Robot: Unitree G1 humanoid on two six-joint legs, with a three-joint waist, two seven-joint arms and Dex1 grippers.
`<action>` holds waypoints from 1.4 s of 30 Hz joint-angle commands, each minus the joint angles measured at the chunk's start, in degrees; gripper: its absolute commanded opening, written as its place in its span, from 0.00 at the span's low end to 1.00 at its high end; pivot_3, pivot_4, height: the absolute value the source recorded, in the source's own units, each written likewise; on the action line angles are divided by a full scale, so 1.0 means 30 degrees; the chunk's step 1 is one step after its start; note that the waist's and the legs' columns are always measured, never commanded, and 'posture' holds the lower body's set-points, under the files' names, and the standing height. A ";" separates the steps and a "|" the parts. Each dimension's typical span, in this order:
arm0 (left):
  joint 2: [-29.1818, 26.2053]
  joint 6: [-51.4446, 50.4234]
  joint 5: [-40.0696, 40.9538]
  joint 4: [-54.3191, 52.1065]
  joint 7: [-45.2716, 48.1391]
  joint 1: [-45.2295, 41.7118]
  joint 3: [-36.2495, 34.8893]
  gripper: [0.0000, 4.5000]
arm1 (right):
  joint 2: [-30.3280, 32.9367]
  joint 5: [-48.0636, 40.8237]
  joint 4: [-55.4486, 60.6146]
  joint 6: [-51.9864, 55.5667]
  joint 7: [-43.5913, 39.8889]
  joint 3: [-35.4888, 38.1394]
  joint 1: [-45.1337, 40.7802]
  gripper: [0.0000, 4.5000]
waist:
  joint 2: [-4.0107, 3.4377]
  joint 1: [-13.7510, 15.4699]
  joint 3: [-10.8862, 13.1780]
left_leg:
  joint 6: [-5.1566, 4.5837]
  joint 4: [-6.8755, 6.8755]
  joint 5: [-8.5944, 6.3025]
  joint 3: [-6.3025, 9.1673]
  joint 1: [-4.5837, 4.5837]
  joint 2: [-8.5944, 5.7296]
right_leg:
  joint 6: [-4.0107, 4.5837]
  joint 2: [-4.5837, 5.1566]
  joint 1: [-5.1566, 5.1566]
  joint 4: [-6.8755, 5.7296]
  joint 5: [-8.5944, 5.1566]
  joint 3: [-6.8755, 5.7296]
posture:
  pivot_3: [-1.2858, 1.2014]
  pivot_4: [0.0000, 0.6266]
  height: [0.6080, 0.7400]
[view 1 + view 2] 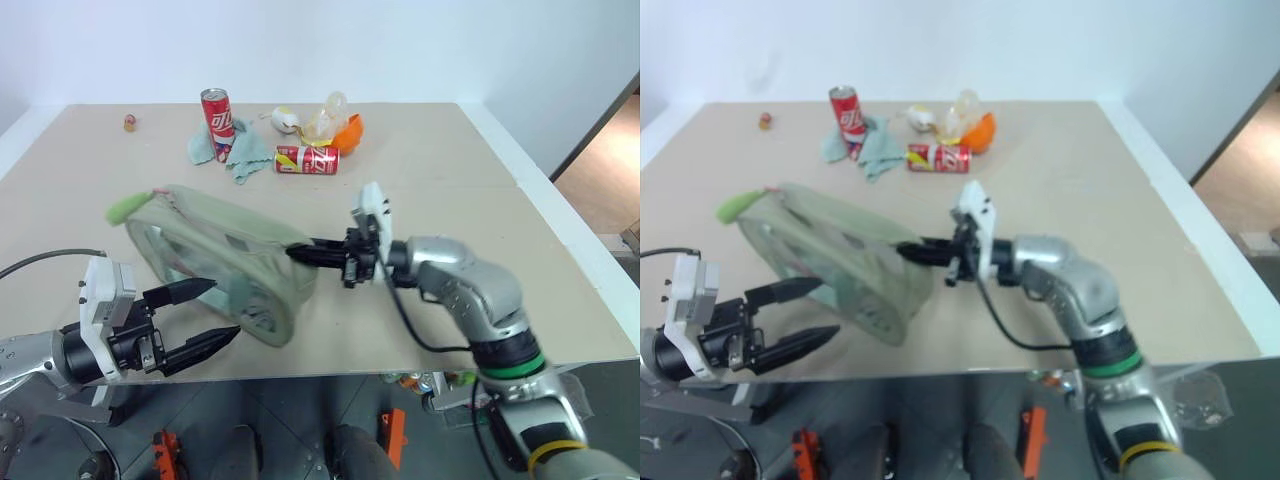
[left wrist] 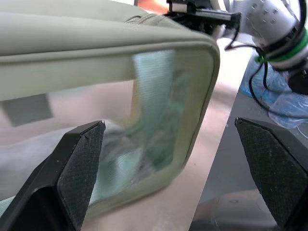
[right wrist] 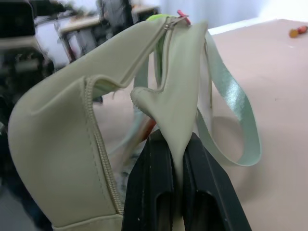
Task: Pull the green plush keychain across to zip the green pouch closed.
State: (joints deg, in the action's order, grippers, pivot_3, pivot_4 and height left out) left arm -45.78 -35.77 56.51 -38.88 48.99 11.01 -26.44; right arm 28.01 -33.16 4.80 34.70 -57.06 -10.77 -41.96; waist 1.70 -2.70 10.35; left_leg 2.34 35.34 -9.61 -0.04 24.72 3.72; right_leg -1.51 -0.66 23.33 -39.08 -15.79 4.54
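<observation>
No lettering can be read with certainty: white script is seen on the upright red can (image 1: 218, 112) and on the red can lying on its side (image 1: 306, 159), but it is too small to be made out. The green pouch (image 1: 225, 262) is found near the front edge of the table (image 1: 450, 190), lifted at its right end, where a fold of its fabric is pinched between the pressed-together fingers of the right gripper (image 1: 300, 254). The green plush keychain (image 1: 127, 207) is seen at the pouch's far left corner, and the zip is seen gaping along the top. The left gripper (image 1: 208, 313) is held spread wide just beside the pouch's clear side panel, touching nothing. A pale teal cloth (image 1: 236, 152) lies beside the cans. Bare tabletop is left to the right of the pouch and behind it.
</observation>
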 commanded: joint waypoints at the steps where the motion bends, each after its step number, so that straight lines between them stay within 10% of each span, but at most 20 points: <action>1: 0.0101 0.0373 0.0015 -0.0119 -0.0184 -0.0607 0.0349 1.00 | 0.1219 0.1224 -0.3423 -0.3472 -0.3752 0.0755 -0.2245 0.01 | 0.0002 -0.0006 0.0000 | 0.0000 0.0001 0.0000 -0.0004 -0.0002 0.0002 | 0.0003 -0.0001 -0.0001 0.0000 0.0002 0.0002 | 0.52 0.24 1.00; 14: -0.0107 -0.0338 0.0651 -0.0627 -0.1710 -0.1884 0.1194 1.00 | 0.1916 0.5421 -1.8169 -1.2239 -1.1006 0.0845 -0.8665 0.01 | -0.0021 -0.0009 0.0017 | -0.0003 -0.0029 -0.0050 -0.0009 0.0000 -0.0009 | 0.0049 -0.0007 0.0003 0.0000 0.0042 0.0016 | 0.52 0.24 1.00; 26: -0.0341 -0.0485 0.0391 0.0451 -0.1591 -0.3293 0.2054 1.00 | 0.2848 0.0499 -0.6410 -0.3041 -0.4674 0.6281 -0.4594 0.98 | -0.0049 0.0083 0.0033 | 0.0020 -0.0014 -0.0063 0.0016 0.0009 -0.0017 | 0.0043 -0.0003 -0.0006 -0.0017 0.0034 0.0001 | 0.52 0.24 1.00; 34: -0.0201 -0.0201 -0.0372 0.1400 -0.1089 -0.4178 0.2698 1.00 | 0.3019 -0.1220 0.4895 0.0634 0.1119 0.7931 0.4058 1.00 | -0.0049 0.0073 0.0031 | 0.0055 -0.0005 -0.0085 0.0016 0.0025 -0.0023 | -0.0040 -0.0003 0.0004 -0.0018 -0.0016 0.0019 | 0.52 0.24 1.00; 42: -0.0130 0.0006 -0.1137 0.2017 -0.0681 -0.4690 0.2955 1.00 | 0.2125 -0.0744 0.5977 -0.0168 0.2741 0.6655 0.5935 0.87 | -0.0041 -0.0007 0.0027 | 0.0040 0.0028 -0.0042 -0.0010 -0.0025 -0.0021 | -0.0106 -0.0013 -0.0026 -0.0020 0.0033 0.0057 | 0.52 0.24 1.00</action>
State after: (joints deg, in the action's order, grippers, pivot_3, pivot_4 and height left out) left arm -46.15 -37.14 53.72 -32.41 46.50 -2.14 -17.22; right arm 34.70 -35.40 21.28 35.58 -49.51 9.15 -23.92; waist 1.57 -2.72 10.43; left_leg 2.45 35.43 -9.72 -0.08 24.64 3.66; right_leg -1.82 -0.70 23.25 -39.14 -15.69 4.72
